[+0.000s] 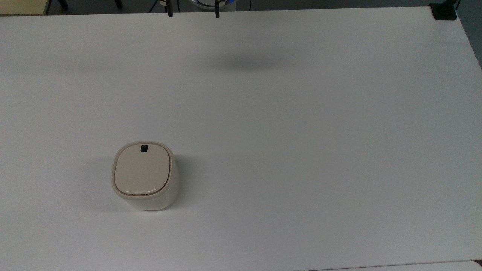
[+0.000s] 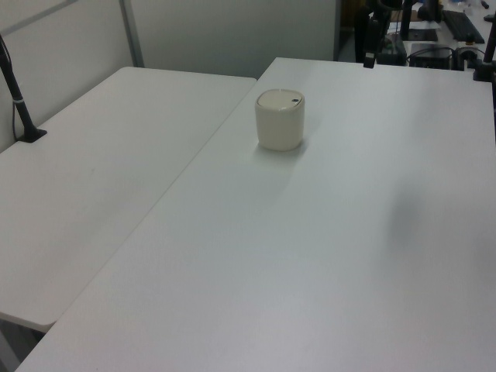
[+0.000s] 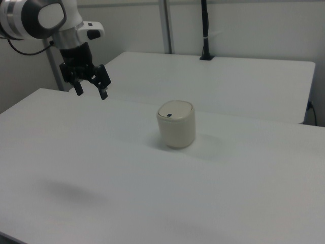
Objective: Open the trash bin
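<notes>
Trash bin lid shut; gripper open, aloft.

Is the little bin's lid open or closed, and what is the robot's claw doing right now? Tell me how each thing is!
trash bin: upright on the table, nothing touching it.
lid: closed, lying flat on the bin.
black push button: at the lid's rim, not being pressed.
gripper: open, empty, up in the air away from the bin, on the right view's left.
table: white, bearing the bin.
</notes>
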Controlling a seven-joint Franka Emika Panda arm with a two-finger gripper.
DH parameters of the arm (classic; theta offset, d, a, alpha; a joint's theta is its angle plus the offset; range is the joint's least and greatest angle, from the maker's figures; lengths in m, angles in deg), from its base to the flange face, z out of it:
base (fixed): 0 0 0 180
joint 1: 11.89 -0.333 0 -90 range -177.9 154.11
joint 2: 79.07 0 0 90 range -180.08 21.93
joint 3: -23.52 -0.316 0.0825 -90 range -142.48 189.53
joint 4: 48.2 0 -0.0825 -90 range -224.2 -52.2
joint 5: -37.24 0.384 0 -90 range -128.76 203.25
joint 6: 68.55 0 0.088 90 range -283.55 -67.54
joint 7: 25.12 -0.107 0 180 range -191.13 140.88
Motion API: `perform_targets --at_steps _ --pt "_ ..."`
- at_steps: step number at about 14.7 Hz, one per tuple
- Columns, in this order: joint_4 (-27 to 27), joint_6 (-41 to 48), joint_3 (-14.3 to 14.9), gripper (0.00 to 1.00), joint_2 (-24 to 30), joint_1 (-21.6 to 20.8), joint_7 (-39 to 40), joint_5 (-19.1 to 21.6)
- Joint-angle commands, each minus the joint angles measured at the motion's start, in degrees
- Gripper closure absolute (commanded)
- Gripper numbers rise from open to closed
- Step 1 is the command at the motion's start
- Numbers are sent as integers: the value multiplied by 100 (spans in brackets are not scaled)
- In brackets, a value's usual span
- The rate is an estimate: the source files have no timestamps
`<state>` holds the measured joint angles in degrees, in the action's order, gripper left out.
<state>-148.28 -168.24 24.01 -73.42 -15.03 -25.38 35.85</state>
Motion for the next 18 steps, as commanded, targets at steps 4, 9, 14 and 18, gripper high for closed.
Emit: perform_targets --at_steps 4,9,14,18 --pt "-29 91 -101 0 -12 41 52 -19" --pt "-29 91 -101 0 -3 68 87 -10" --pt "-20 21 -101 0 -126 182 1263 -28" --pt "182 -278 -40 52 -398 393 1678 -81"
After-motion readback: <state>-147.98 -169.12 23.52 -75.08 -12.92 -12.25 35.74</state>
